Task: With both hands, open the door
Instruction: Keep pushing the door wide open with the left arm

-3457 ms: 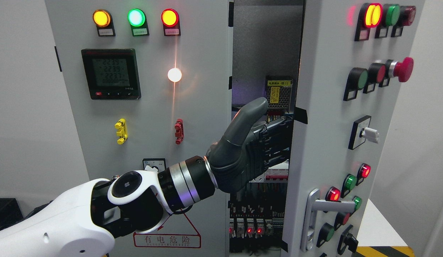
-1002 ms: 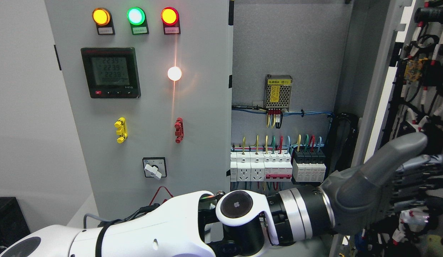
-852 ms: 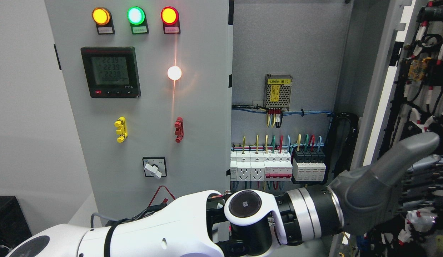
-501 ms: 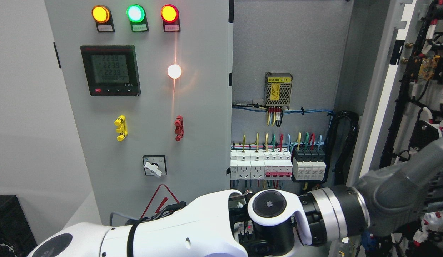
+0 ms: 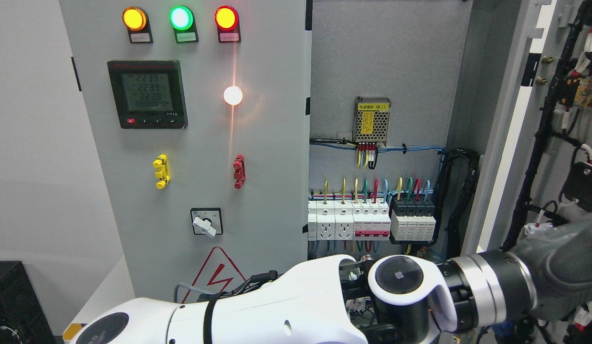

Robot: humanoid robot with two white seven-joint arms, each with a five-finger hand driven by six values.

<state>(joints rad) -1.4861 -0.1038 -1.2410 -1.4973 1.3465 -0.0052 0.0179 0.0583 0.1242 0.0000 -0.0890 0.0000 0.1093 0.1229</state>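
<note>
At the far left a grey wall, with a black box (image 5: 12, 306) low in the corner. Next comes the closed left door (image 5: 258, 143) of the cabinet, carrying three lit lamps along the top: amber (image 5: 134, 18), green (image 5: 180, 17) and red (image 5: 226, 17). Below them sits a meter (image 5: 147, 94) with a lit display, and to its right a bright white light (image 5: 233, 95). Lower down are a yellow clip (image 5: 161, 171), a red clip (image 5: 239, 171), a rotary switch (image 5: 206, 221) and a red warning triangle (image 5: 221, 276), partly hidden by the arm.

The left arm (image 5: 258, 315) enters at the lower left and reaches across the bottom toward the right edge. Right of the closed door the cabinet interior is exposed: a power supply (image 5: 372, 120) with a yellow label, and a row of breakers (image 5: 372, 220) with coloured wires.

The right door (image 5: 511, 143) stands swung wide open at the picture's right, its wired inner face showing. The left hand (image 5: 561, 270) lies against that inner side at the right edge; its fingers are cut off by the frame, so I cannot tell whether it grips anything
</note>
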